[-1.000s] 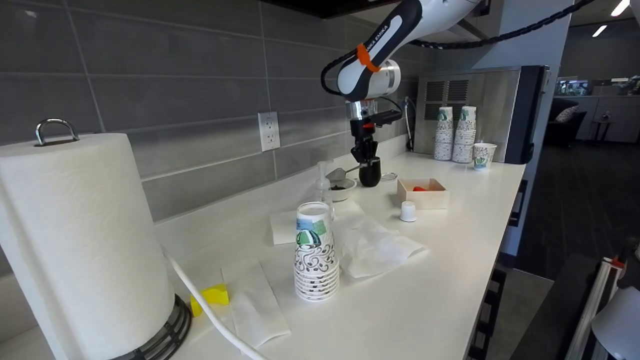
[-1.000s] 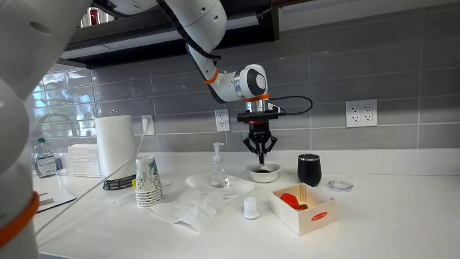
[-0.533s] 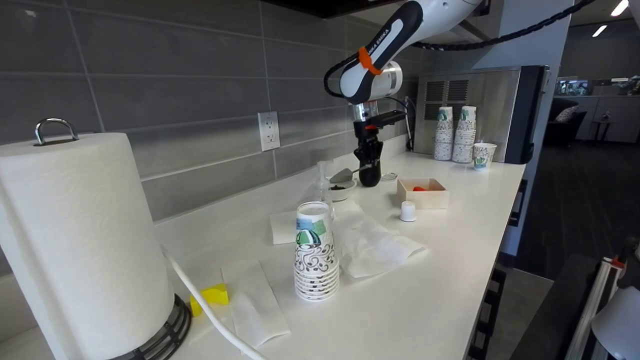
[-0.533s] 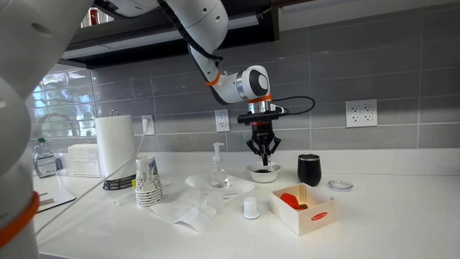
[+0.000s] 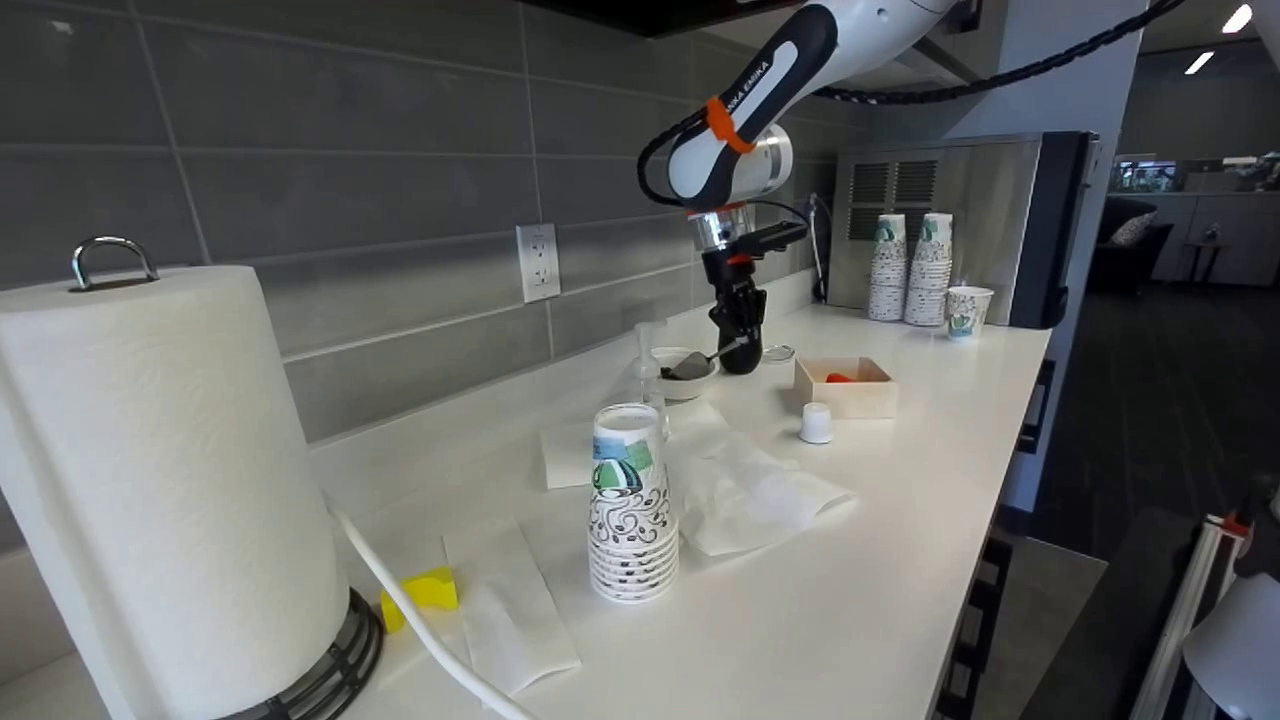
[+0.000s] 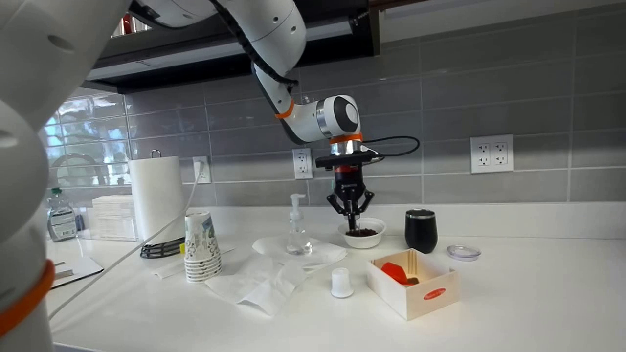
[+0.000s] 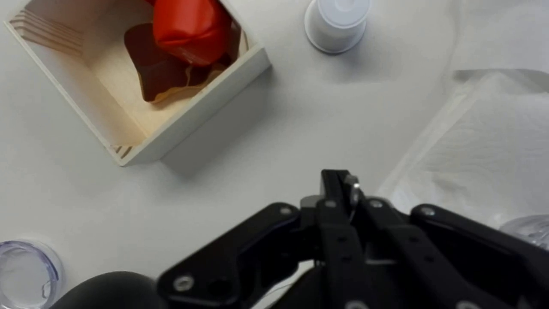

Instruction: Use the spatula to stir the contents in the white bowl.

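Note:
The white bowl (image 6: 363, 242) stands near the wall in both exterior views (image 5: 692, 391), with dark contents (image 6: 361, 232) inside. My gripper (image 6: 352, 225) points down over the bowl and also shows in the other exterior camera (image 5: 738, 345). It is shut on the spatula, whose thin handle end (image 7: 353, 189) shows between the fingertips in the wrist view. The spatula's grey blade (image 5: 690, 366) is tilted down inside the bowl, at the contents. In an exterior view the spatula (image 6: 358, 224) is mostly hidden by the fingers. Only a bit of the bowl's rim is in the wrist view.
A black tumbler (image 6: 420, 232) and a clear lid (image 6: 463, 252) stand right of the bowl. In front are a wooden box (image 6: 430, 293) with red items and a small white cup (image 6: 341, 282). A soap dispenser (image 6: 297, 237), napkins (image 6: 264, 286) and stacked patterned cups (image 5: 632, 540) are near.
The spatula blade has gone from above the bowl's rim down into the bowl. My gripper moved slightly down and sideways. The bowl has shifted slightly toward the tumbler.

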You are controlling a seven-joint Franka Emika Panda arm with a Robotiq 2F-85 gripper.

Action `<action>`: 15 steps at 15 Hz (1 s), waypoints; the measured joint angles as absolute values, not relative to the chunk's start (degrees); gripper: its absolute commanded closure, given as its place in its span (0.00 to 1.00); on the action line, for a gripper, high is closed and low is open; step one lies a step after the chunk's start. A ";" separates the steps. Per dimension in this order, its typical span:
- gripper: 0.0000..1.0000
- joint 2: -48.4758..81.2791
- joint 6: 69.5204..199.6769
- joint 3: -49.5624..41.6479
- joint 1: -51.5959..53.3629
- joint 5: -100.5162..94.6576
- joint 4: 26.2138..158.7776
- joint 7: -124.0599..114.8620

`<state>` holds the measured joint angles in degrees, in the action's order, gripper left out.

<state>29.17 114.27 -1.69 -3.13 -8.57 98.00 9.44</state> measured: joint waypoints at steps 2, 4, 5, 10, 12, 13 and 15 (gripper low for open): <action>0.99 29.20 114.27 -0.97 -3.25 -7.77 97.86 11.28; 0.99 29.20 114.52 -0.35 -3.65 -6.34 97.66 13.05; 0.99 29.20 114.78 -0.21 -3.86 -5.73 97.57 13.60; 0.99 29.33 115.68 -1.27 -4.16 -5.80 97.48 10.88; 0.99 29.68 115.80 -2.09 -3.94 -6.29 97.43 8.28; 0.99 29.87 116.00 -2.48 -3.80 -6.69 97.42 6.83; 0.99 30.29 116.88 -3.25 -3.35 -7.89 97.42 3.68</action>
<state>30.29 116.88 -3.25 -3.35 -7.89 97.42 3.68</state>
